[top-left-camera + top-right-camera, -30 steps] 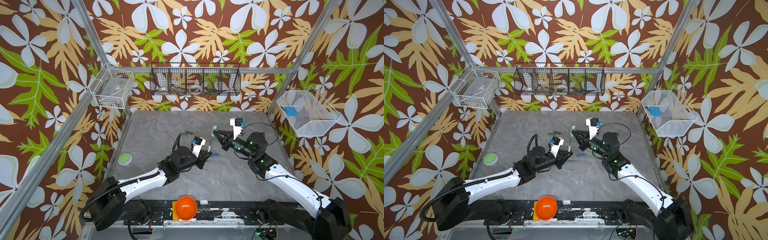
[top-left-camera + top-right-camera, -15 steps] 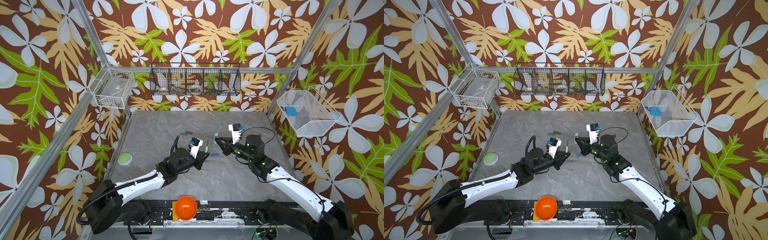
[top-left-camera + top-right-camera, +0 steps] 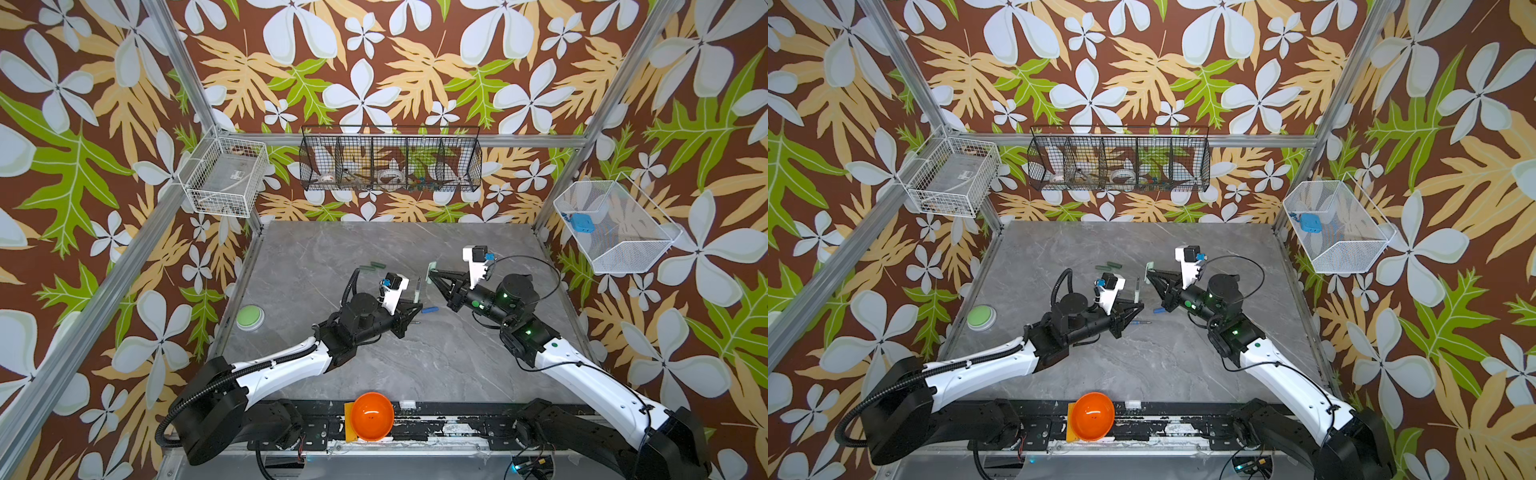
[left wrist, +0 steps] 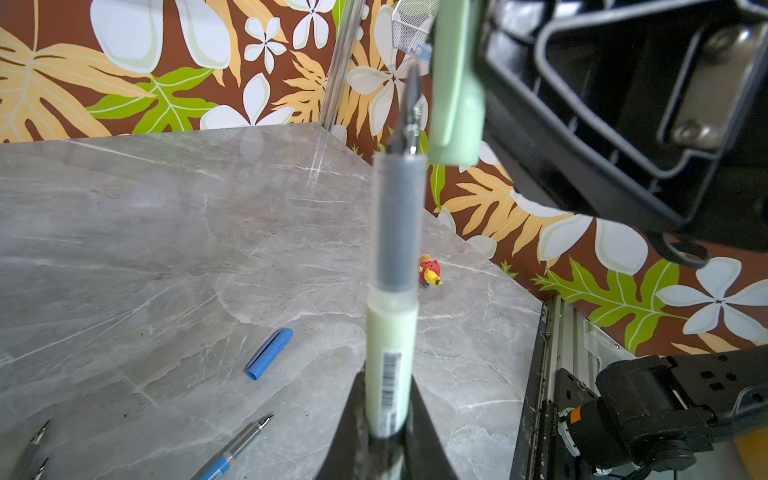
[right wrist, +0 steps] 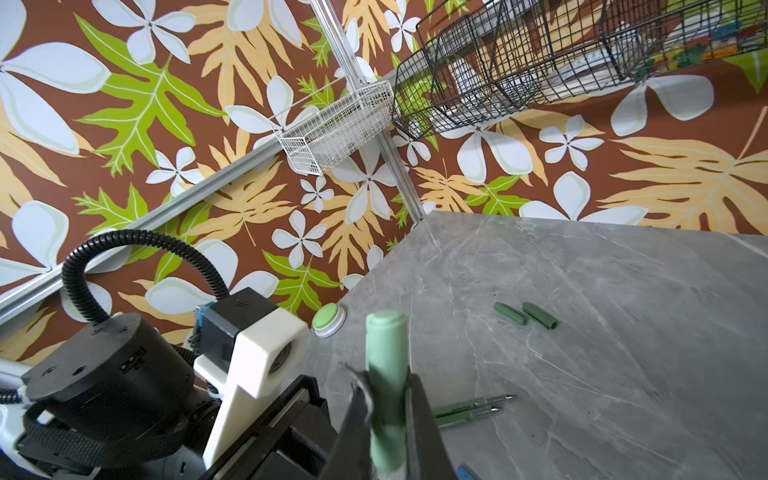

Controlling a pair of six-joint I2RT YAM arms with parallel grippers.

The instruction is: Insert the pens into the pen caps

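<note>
Your left gripper pinches the pale green pen, and your right gripper pinches the pale green cap; the two are seemingly not yet joined. The blue pen and dark green pens lie uncapped.

The left fingers are matt black plastic; between them the pale pen is frosted, see-through plastic with a printed barcode label and a glinting metal tip. Between the right fingers, also matt black, the pale cap is smooth, dull plastic. Beyond the fingers the table looks like grey veined stone, smooth with a soft sheen; the blue cap and dark caps on it are matt plastic. The black basket is coated wire, the frame brushed metal
</note>
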